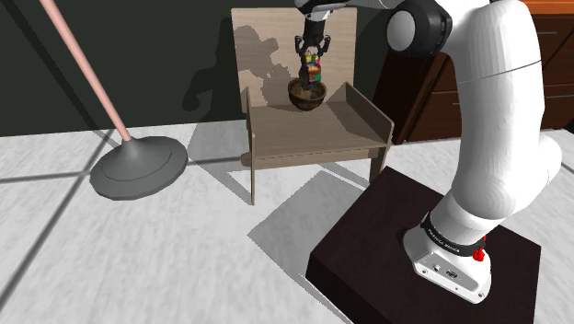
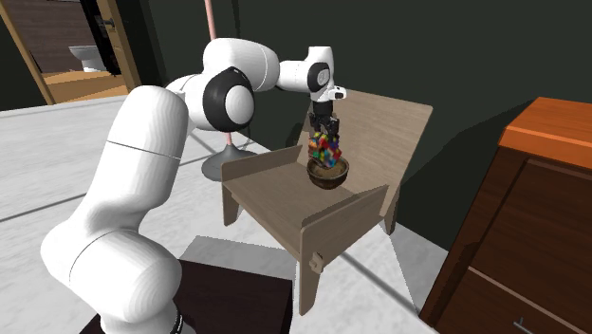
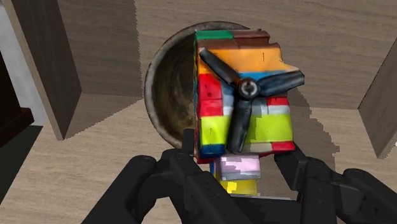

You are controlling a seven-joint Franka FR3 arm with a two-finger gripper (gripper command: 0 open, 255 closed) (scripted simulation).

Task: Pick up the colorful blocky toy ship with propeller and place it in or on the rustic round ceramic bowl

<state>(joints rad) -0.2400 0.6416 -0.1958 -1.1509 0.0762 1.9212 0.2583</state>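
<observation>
The gripper [image 3: 236,167] clasps the ship [image 3: 245,121] by its near-end blocks, propeller [image 3: 245,89] outward, just above the bowl [image 3: 160,95] on a chair [image 3: 89,153]. The toy looks rigid and light. Its flat sides suit pinching, the propeller less so.

wooden chair [image 1: 313,134] | grey lamp base [image 1: 138,168] | brown dresser [image 2: 512,242]

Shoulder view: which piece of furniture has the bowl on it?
The light wooden chair, its seat carrying the brown bowl under the toy ship; the dark dresser stands behind the arm.
</observation>
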